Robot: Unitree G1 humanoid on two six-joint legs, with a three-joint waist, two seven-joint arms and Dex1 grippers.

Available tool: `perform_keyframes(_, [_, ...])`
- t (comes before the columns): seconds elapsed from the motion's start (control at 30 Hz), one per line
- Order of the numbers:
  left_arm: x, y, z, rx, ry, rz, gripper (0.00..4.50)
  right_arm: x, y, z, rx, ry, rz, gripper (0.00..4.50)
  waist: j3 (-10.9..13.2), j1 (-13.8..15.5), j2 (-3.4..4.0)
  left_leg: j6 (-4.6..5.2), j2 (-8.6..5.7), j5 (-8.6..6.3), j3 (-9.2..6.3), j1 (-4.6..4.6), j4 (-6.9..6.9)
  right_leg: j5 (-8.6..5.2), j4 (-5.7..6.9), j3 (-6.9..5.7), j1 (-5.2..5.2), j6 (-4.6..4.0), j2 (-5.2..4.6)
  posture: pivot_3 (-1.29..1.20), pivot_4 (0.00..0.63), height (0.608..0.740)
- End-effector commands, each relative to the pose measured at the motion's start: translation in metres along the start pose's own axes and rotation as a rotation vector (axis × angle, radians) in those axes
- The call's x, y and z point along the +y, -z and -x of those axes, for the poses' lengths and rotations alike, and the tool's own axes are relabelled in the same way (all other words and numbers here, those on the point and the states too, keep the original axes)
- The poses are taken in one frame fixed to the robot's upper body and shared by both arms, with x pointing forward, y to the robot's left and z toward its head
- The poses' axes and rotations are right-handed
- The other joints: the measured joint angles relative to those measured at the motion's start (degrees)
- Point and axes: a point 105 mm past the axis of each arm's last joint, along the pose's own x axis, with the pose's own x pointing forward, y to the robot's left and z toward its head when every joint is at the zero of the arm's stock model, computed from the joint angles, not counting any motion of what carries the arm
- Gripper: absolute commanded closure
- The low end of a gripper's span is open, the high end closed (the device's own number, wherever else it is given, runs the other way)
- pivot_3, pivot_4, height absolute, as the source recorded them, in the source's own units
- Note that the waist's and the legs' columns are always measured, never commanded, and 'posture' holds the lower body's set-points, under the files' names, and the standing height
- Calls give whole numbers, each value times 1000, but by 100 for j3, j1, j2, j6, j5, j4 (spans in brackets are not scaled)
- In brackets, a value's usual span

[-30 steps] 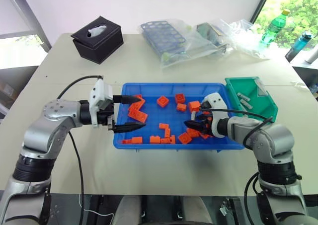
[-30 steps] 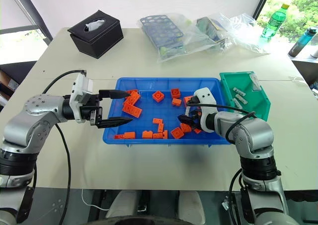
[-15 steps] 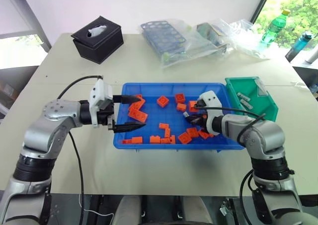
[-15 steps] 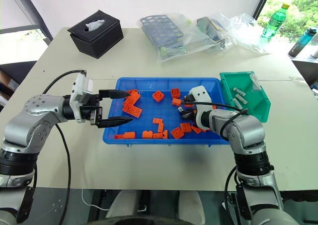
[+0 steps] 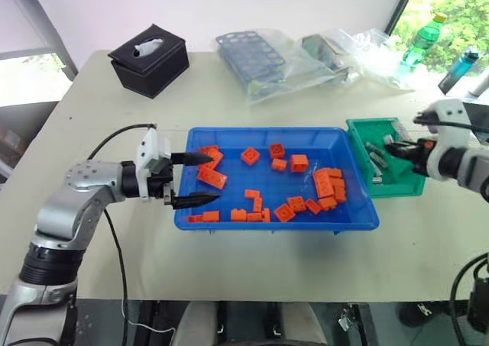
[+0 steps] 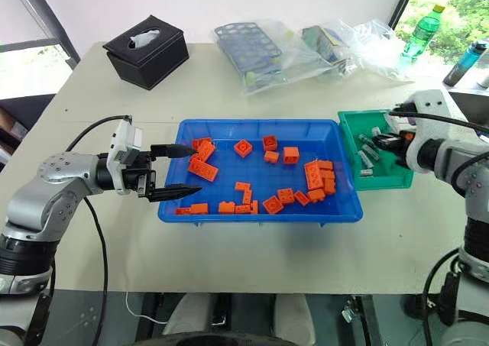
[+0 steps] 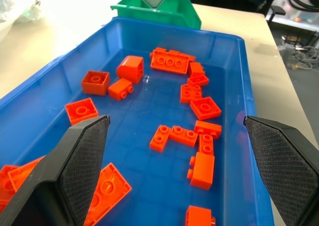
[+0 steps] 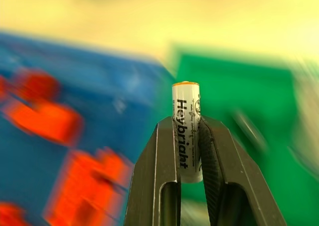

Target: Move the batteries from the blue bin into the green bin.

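Right tool gripping battery, over green bin rim

The large shallow blue plastic bin lies mid-desk, holding orange toy bricks. The small green plastic bin touches its right side, with silvery cylindrical batteries inside.

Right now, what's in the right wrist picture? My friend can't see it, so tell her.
Two black fingers of the right gripper pinch a small white cylinder battery with black lettering, standing upright between them. Behind it, blurred, are the green plastic bin and the bright-blue plastic tray with orange toy bricks.
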Motion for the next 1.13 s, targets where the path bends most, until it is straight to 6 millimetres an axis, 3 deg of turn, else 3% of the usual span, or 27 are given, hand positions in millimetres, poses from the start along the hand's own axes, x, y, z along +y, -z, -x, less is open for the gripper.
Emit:
perform_keyframes(0.03, [1, -10, 0, -31, -5, -42, 0, -1, -10, 3, -55, -14, 24, 4445, 0, -27, 1, 0, 4, 0, 2, 3, 0, 0, 2, 3, 0, 0, 4, 0, 150, 716])
perform_keyframes(0.1, [2, -10, -1, -33, -4, -44, 0, 0, -7, -2, -60, -19, 34, 3333, 1, -16, 1, 1, 13, 0, 3, 6, 0, 0, 5, 5, -3, 0, 13, 0, 150, 716])
perform_keyframes(0.13, [2, -11, -2, -32, -3, -48, 0, -1, -7, -4, -69, -14, 51, 3118, 1, -6, 1, 2, 16, 0, 2, 7, -1, 0, 7, 5, -2, 0, 17, 0, 150, 716])
perform_keyframes(0.27, [6, -13, -1, -28, -19, -63, 0, -13, -11, 0, -130, -5, 123, 1183, 1, 41, 1, -4, 13, 2, 2, 6, 0, 0, 7, 5, -1, 0, 14, 0, 150, 716])
perform_keyframes(0.47, [13, -22, 18, -47, -69, -22, 0, 2, -30, 41, -306, -274, 357, 1183, 1, 113, 1, -9, 5, 5, 2, 1, 2, 0, 3, 6, -1, 0, 10, 0, 150, 716])
perform_keyframes(0.6, [22, -31, 34, -51, -114, -11, 0, 9, -29, 65, -347, -387, 531, 1183, 1, 110, 2, 11, 9, -6, 1, 7, 2, 0, 2, 5, 4, 1, 13, 0, 150, 716])
perform_keyframes(0.87, [26, -40, 63, -13, -190, -32, 0, 1, -11, 79, -273, -525, 447, 1183, 2, 102, 1, -9, 10, 5, 1, 13, 6, 0, 3, 5, 12, 1, 11, 0, 150, 716])
perform_keyframes(1.13, [22, -42, 68, 6, -211, -62, 0, 8, -7, 75, -266, -592, 408, 1183, 2, 116, 1, -9, 11, 5, 1, 14, 6, 0, 3, 6, 13, 1, 8, 0, 150, 716])
